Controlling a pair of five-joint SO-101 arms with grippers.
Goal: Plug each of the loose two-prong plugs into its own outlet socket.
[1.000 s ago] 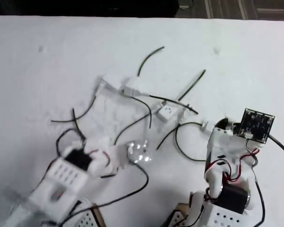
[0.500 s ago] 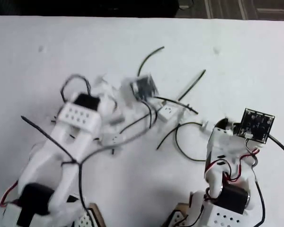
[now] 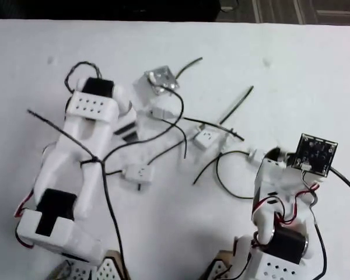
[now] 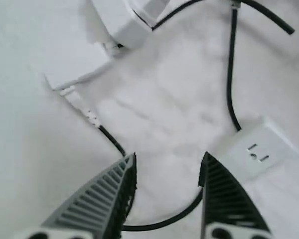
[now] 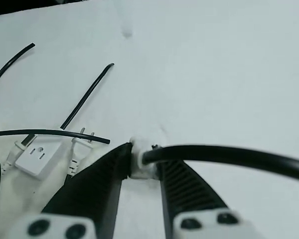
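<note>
**Q. Fig. 1: in what state are your two claws?**

A. My right claw (image 5: 143, 158) is clenched on a white two-prong plug (image 5: 138, 149), low over the counter (image 5: 229, 64). The plug's thick black cord (image 5: 229, 157) leaves the grip sideways. My fingers hide the prongs, so I cannot tell which way they face. My left claw (image 4: 167, 162) is released, its fingers spread and grasping nothing. A thin black lead (image 4: 164, 226) crosses the counter under the gap.

**Q. And outward from there?**

A. Just beside one left finger lies an outlet socket (image 4: 256, 152), slots up. Farther off, a loose plug (image 4: 74, 97) shows bare prongs next to a flat white piece (image 4: 74, 69) that I cannot identify. Ahead of the right claw, apart from it, sits a far socket (image 5: 37, 154) with a second loose plug (image 5: 78, 144) just beside it. From above, a lone socket (image 3: 139, 172) lies next to my left arm (image 3: 76, 157). I cannot match it with certainty to either wrist picture.

**Q. What could go wrong from here?**

A. I judge three hazards.
- (a) If the left claw closes where it hangs, it would pinch the lead rather than a plug. That would tug whatever the lead is tied to.
- (b) The sockets look unanchored. A one-sided push of the prongs would probably slide a socket away instead of seating the plug.
- (c) The stiff cord may twist the held plug in my grip and skew the prongs against the slots. The crossed leads could also snag on the way.
</note>
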